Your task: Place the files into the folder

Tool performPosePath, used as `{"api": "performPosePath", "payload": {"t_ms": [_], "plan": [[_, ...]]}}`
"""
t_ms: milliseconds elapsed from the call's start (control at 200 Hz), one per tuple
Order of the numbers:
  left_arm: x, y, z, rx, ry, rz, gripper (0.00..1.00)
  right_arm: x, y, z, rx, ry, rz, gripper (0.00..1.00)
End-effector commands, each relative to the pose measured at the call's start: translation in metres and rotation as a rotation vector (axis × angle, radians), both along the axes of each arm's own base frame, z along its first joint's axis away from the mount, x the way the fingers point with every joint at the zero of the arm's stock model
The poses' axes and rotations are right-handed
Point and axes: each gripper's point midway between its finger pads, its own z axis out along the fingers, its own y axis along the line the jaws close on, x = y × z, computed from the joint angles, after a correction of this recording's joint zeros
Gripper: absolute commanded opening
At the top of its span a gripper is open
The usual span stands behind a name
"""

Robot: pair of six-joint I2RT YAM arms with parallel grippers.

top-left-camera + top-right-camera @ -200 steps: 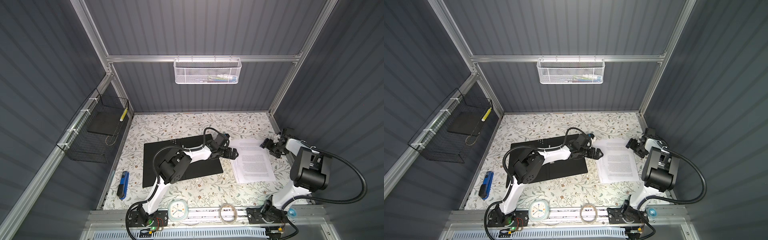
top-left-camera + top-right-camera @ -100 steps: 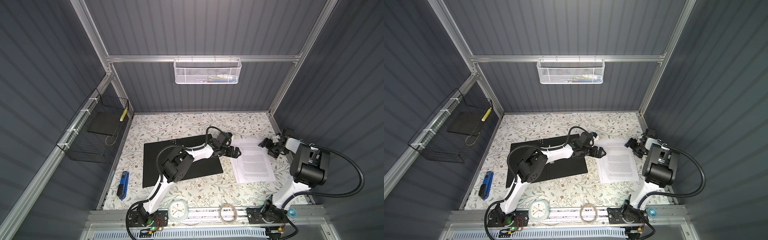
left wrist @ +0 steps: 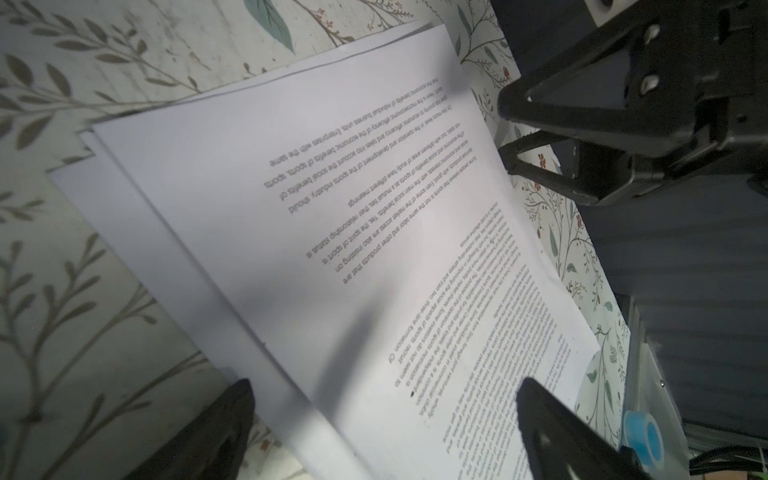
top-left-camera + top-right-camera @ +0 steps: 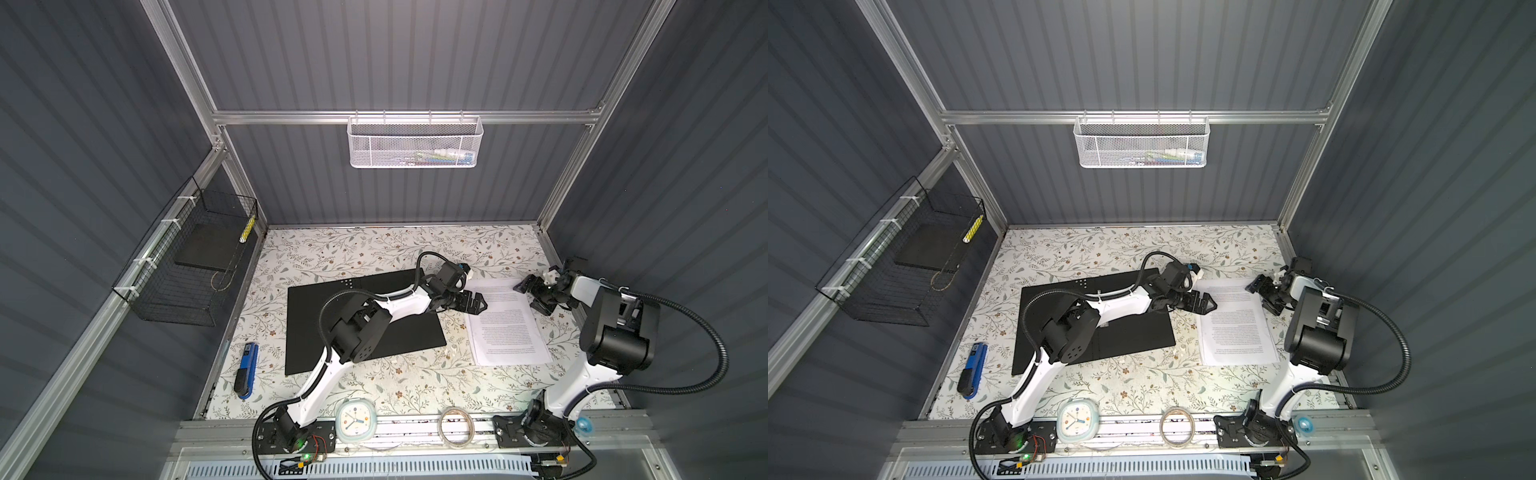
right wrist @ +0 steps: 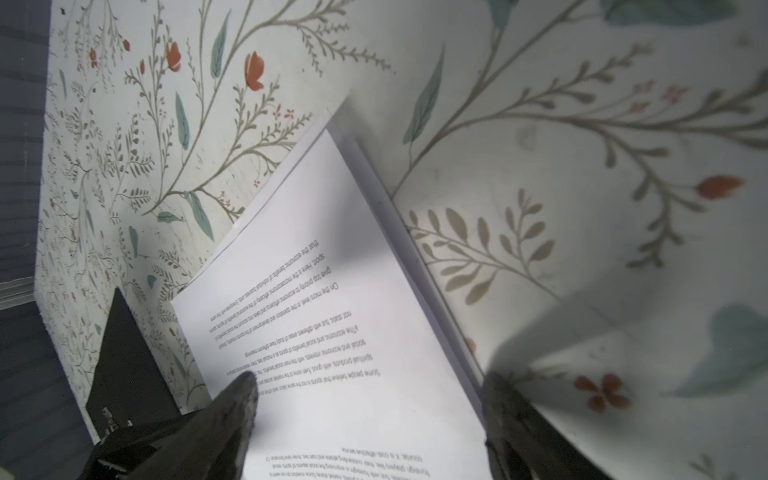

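The files (image 4: 505, 332) (image 4: 1235, 332) lie flat on the floral table, right of centre, as a slightly fanned stack of printed white sheets. The folder (image 4: 361, 324) (image 4: 1096, 324) lies open beside them with its black inner faces up, partly under my left arm. My left gripper (image 4: 478, 302) (image 3: 382, 399) is open and low over the files' (image 3: 332, 249) left edge, one finger over paper and one over table. My right gripper (image 4: 532, 296) (image 5: 370, 390) is open and straddles the files' (image 5: 332, 311) right edge near the far corner. Neither gripper holds anything.
A blue utility knife (image 4: 246, 370) lies at the table's left edge. A small clock (image 4: 354, 422) and a tape roll (image 4: 456, 432) sit on the front rail. A black wire basket (image 4: 187, 266) hangs on the left wall and a white mesh basket (image 4: 415, 143) on the back wall.
My left gripper has shifted slightly right at the files' left edge. My right gripper has crept slightly left toward the files. Both stayed open.
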Motion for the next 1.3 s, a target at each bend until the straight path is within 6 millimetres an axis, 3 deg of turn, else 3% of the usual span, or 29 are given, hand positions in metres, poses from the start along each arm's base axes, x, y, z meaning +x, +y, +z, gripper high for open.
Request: {"api": "performPosePath", "payload": {"t_ms": [0, 215, 620, 875, 1141, 1296], "plan": [[-0.019, 0.016, -0.05, 0.129, 0.099, -0.024, 0.99, 0.005, 0.006, 0.002, 0.045, -0.026, 0.008, 0.84], [-0.017, 0.017, -0.044, 0.128, 0.085, -0.021, 0.99, 0.002, -0.011, 0.019, -0.077, -0.039, -0.006, 0.86], [-0.026, 0.027, -0.039, 0.137, 0.101, -0.009, 0.99, -0.018, -0.009, 0.004, -0.078, 0.024, -0.035, 0.87], [-0.034, 0.038, -0.047, 0.169, 0.124, -0.006, 0.99, -0.017, -0.016, -0.002, -0.094, 0.025, -0.053, 0.87], [-0.046, 0.043, -0.049, 0.181, 0.153, -0.029, 0.99, -0.032, -0.024, -0.003, -0.169, 0.057, -0.074, 0.89], [-0.054, 0.043, -0.051, 0.187, 0.153, -0.047, 0.99, -0.029, -0.023, 0.003, -0.156, 0.037, -0.079, 0.89]]}}
